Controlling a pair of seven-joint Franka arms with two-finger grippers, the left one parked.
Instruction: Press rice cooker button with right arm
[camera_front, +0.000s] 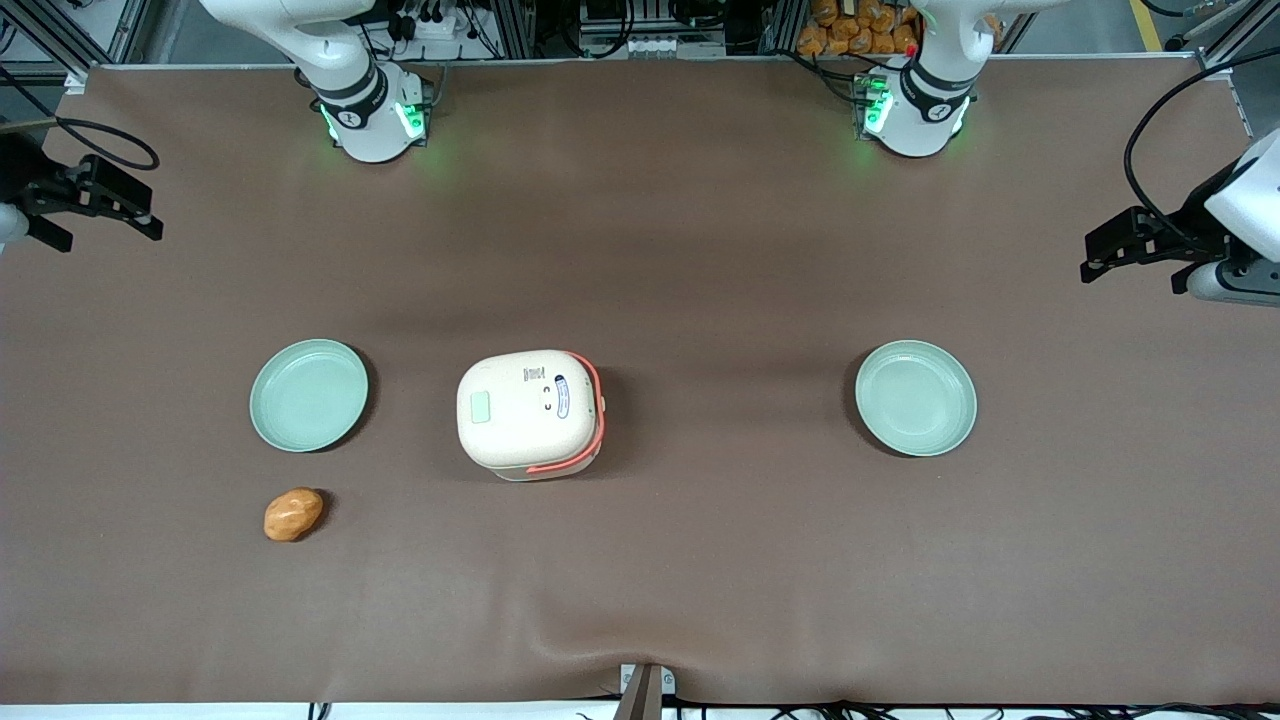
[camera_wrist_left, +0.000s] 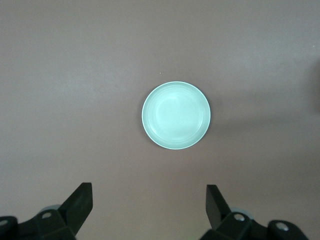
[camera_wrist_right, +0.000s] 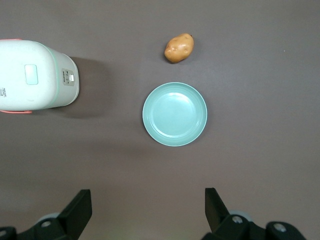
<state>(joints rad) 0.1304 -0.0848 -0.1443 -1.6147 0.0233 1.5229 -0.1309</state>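
Observation:
The rice cooker (camera_front: 530, 415) is cream with a coral-orange handle band and stands closed mid-table. Its lid carries a pale green square (camera_front: 481, 407). It also shows in the right wrist view (camera_wrist_right: 35, 75), with a small panel (camera_wrist_right: 68, 77) on its side. My right gripper (camera_front: 110, 232) hangs open and empty above the working arm's end of the table, well away from the cooker and farther from the front camera than it. In the right wrist view the open gripper (camera_wrist_right: 147, 192) has only bare table between its fingers.
A pale green plate (camera_front: 308, 394) lies beside the cooker toward the working arm's end, also in the right wrist view (camera_wrist_right: 174, 114). A brown potato (camera_front: 293, 514) lies nearer the front camera than that plate. A second plate (camera_front: 915, 397) lies toward the parked arm's end.

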